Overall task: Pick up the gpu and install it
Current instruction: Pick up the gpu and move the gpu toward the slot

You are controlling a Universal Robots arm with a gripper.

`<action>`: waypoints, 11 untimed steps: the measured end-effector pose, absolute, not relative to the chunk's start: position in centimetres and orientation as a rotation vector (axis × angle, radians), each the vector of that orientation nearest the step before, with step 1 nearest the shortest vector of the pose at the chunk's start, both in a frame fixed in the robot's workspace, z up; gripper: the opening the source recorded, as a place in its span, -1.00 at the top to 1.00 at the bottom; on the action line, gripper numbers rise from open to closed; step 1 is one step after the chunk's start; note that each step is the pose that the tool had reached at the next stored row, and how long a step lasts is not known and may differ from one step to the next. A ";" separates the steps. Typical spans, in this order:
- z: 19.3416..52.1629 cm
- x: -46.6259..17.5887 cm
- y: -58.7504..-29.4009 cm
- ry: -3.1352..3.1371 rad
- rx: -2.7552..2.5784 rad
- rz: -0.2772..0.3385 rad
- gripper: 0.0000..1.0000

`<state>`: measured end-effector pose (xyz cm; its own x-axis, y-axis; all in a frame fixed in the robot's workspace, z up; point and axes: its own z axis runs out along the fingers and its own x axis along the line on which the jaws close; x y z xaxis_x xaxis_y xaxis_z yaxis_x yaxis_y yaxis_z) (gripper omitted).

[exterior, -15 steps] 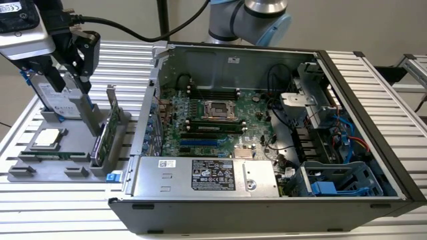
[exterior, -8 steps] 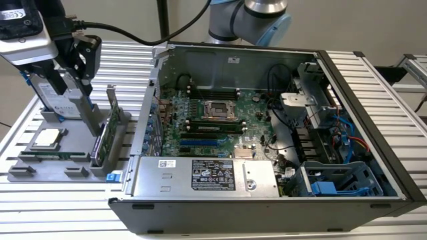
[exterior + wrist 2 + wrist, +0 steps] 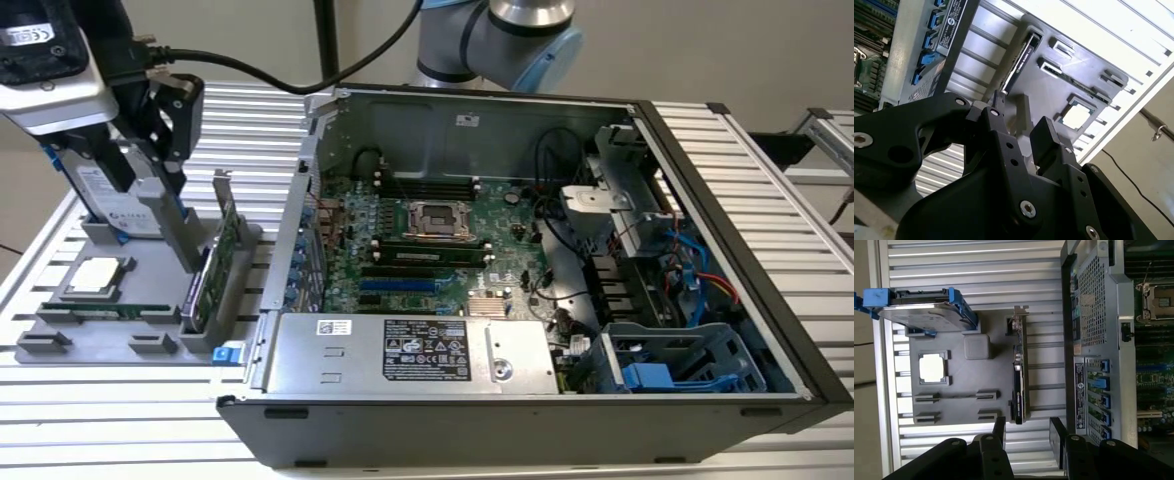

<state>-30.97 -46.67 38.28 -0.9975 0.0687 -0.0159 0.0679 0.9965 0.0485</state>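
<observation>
Since the gpu [image 3: 1019,375] sits in its gray holder [image 3: 961,377] just ahead of the claw [image 3: 1028,431], spread and empty, nothing's grabbed or installed yet.

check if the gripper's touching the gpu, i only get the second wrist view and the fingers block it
Observer: No. In the exterior view the gripper hangs over the holder, apart from the gpu, which stands on edge in it.
Operator: anything on that holder i can't see
Observer: A hard drive with blue rails stands at one end, seen in the first wrist view.
Operator: slot in the case free
Observer: In the exterior view no card stands in the board's blue slots.
</observation>
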 end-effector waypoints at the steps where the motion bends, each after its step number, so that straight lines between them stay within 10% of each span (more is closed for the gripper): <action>1: 38.3 -31.0 -46.7 3.121 0.107 0.075 -1.00; 11: 38.0 -31.0 -46.7 3.121 0.107 0.075 -1.00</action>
